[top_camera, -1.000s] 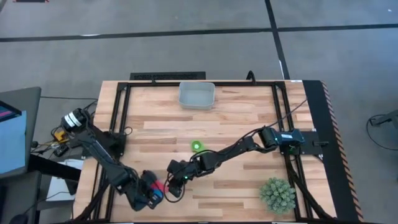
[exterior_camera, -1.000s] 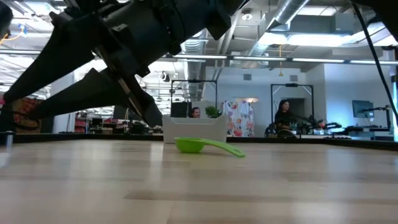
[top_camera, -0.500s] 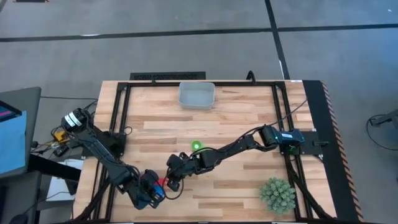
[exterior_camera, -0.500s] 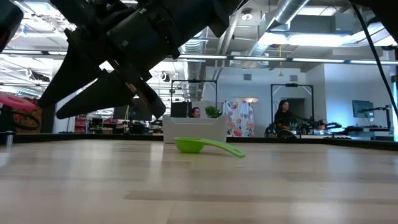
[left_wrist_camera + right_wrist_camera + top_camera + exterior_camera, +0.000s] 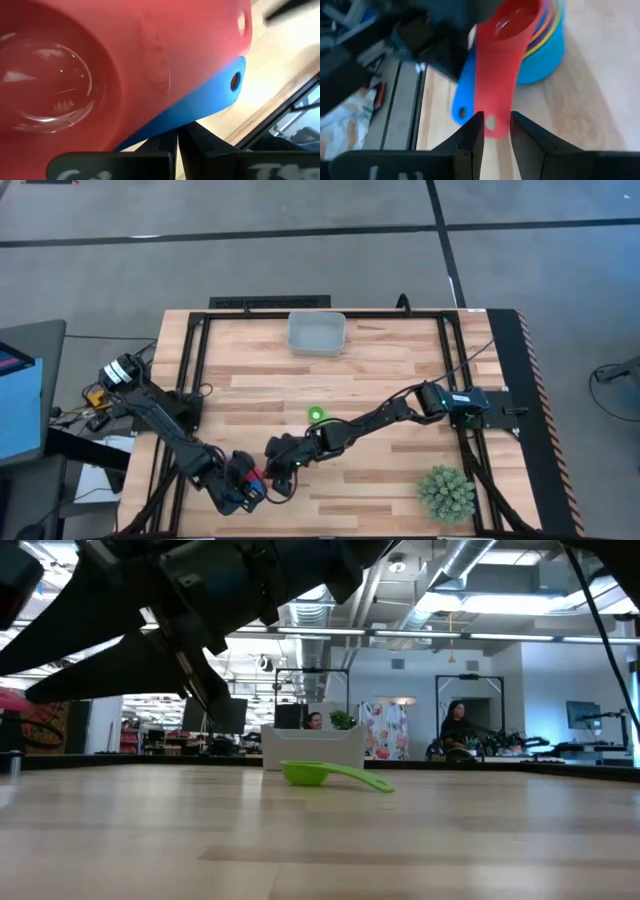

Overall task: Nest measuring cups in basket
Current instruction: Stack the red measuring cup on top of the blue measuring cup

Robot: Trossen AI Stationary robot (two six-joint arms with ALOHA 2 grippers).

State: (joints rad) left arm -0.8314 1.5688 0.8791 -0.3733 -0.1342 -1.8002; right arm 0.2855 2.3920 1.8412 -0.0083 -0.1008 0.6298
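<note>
Jaws of the right gripper (image 5: 275,472) stand parted, and from above they sit just beside the left gripper (image 5: 243,485) at the near left of the table (image 5: 400,370), a speck of red between the two; the right arm reaches across from its own side to get there. One green cup (image 5: 316,416) lies alone mid-table, and the basket (image 5: 317,334) sits at the far edge, well apart from both grippers.

At table height, the green cup (image 5: 325,775) lies flat with its handle running off to one side, the basket (image 5: 312,748) behind it; the right gripper's dark fingers show at the upper left, the left gripper is out of view.

Past the left wrist, the fingers look pressed shut on the blue handle (image 5: 210,102) under the red cup (image 5: 100,65).

Past the right wrist, the red handle (image 5: 497,85) runs straight toward the fingers (image 5: 472,137), its end held between them, with the stacked cups (image 5: 542,42) beyond. I judge the right gripper to be holding that handle already.
</note>
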